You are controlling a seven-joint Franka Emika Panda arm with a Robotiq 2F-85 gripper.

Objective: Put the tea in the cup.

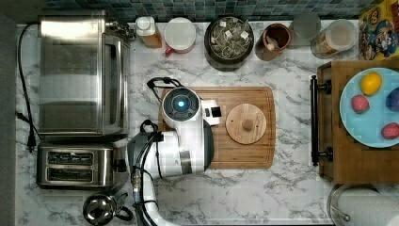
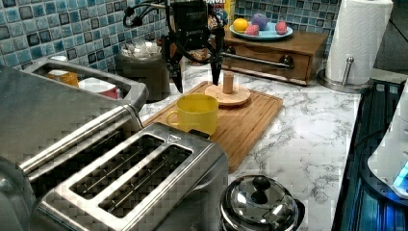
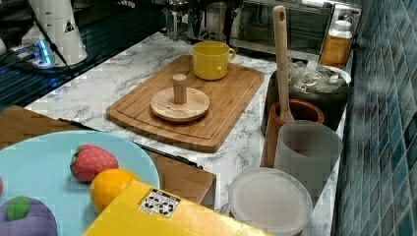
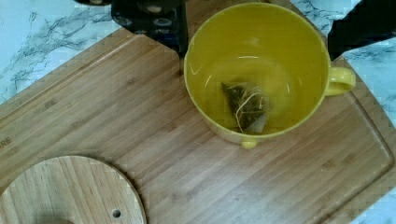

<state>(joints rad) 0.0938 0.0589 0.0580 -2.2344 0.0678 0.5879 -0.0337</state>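
Tea (image 4: 247, 105): we find one bag lying on the bottom of the yellow cup (image 4: 261, 70), string draped over it; many more sit in the dark jar (image 1: 229, 37) by the tiled wall.
End effector (image 2: 195, 72): we note it hangs above the cup with fingers apart and nothing between them.
Step in hand: we judge the bag delivered and withdrawal the remaining move.
Method: we advise a straight vertical lift so the fingers, standing clear above the rim, do not catch it.
Edges: cup stands on the wooden board (image 3: 221, 113), towards the toaster end; the round knobbed lid (image 3: 179, 103) lies apart from it on the same board.
Open room: bare marble worktop (image 2: 308, 139) lies at the left view's right of the board; toaster (image 2: 130, 187) crowds the near side.
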